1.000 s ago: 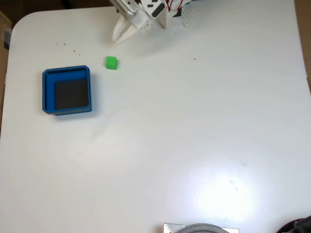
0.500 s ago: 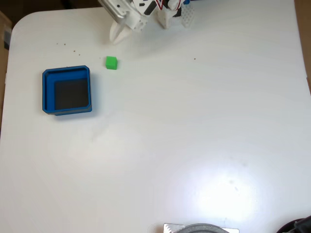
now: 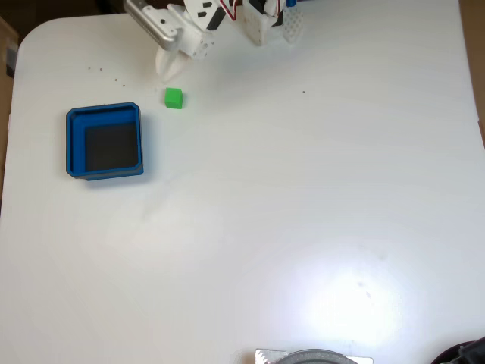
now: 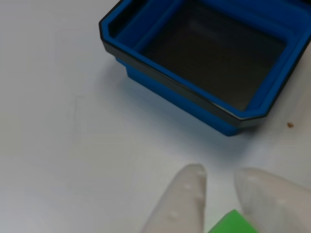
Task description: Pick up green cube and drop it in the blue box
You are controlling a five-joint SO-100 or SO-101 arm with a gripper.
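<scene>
The small green cube (image 3: 173, 98) lies on the white table, to the upper right of the blue box (image 3: 104, 141) in the fixed view. My white gripper (image 3: 168, 65) hovers just beyond the cube toward the table's far edge, not touching it. In the other view the two pale fingertips (image 4: 192, 177) rise from the bottom edge with a narrow gap between them. A corner of the green cube (image 4: 234, 223) shows through that gap. The blue box (image 4: 170, 92), with its dark floor, lies beyond the fingers and holds nothing.
The arm's white base (image 3: 261, 23) stands at the table's far edge. A grey round object (image 3: 314, 356) pokes in at the near edge, and a dark object (image 3: 466, 355) sits at the bottom right corner. A few dark specks (image 3: 114, 78) dot the table near the box.
The gripper has swung to the left in the fixed view, ending nearly in line with the cube. Cube and box have not moved.
</scene>
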